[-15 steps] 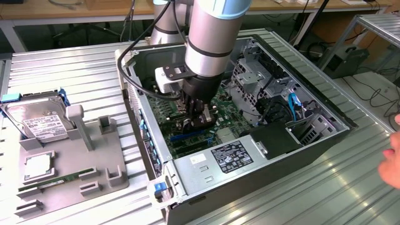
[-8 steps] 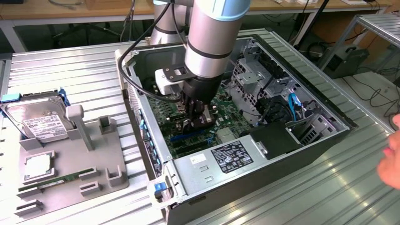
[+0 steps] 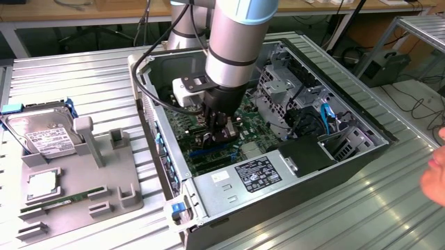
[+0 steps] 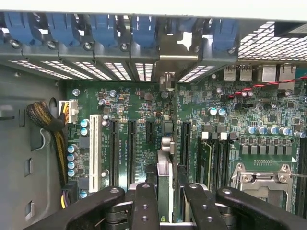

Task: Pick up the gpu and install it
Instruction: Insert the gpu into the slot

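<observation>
My gripper [image 3: 214,134] is down inside the open computer case [image 3: 361,151], just above the green motherboard [image 4: 144,110]. It is shut on the gpu [image 4: 164,184], which the wrist view shows edge-on as a thin upright card between the two black fingers [image 4: 144,206]. The card runs in line with the black expansion slots [image 4: 130,143], and its far end points at the silver bracket area [image 4: 175,57] by the blue slot clips. In the exterior view the gpu [image 3: 208,139] is a dark piece under the gripper. Whether its lower edge sits in a slot is hidden.
A grey fixture [image 3: 104,182] at the exterior view's left holds a silver hard drive [image 3: 45,133], a processor [image 3: 43,182] and a green memory stick [image 3: 59,200]. The power supply [image 3: 257,169] and drive cage [image 3: 278,86] crowd the case. A person's hand [image 3: 434,172] shows at the right edge.
</observation>
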You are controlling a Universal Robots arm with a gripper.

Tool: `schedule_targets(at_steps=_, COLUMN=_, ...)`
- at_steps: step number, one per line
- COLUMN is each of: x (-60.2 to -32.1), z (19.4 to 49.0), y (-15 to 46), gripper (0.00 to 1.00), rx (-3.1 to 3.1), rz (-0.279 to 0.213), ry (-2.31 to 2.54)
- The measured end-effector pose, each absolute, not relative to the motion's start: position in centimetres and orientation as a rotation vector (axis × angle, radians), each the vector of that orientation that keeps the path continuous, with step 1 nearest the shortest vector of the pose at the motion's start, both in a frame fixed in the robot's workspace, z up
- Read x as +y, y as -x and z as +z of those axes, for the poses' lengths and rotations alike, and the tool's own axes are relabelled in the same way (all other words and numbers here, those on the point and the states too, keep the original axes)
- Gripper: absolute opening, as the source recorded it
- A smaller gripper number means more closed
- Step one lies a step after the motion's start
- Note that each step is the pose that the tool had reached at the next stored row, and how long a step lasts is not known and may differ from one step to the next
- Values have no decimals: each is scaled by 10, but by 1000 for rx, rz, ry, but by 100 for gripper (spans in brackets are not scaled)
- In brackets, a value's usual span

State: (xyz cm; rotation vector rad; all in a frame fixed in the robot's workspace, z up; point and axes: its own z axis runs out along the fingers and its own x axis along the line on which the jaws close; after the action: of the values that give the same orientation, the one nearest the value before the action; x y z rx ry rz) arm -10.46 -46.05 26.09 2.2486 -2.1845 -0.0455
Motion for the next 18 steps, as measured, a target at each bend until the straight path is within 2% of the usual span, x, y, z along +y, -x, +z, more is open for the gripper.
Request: schedule_targets(at_steps=18, x=-460, z=260, y=109, gripper=26, rx=-2192, rz=-43, ry=-2244)
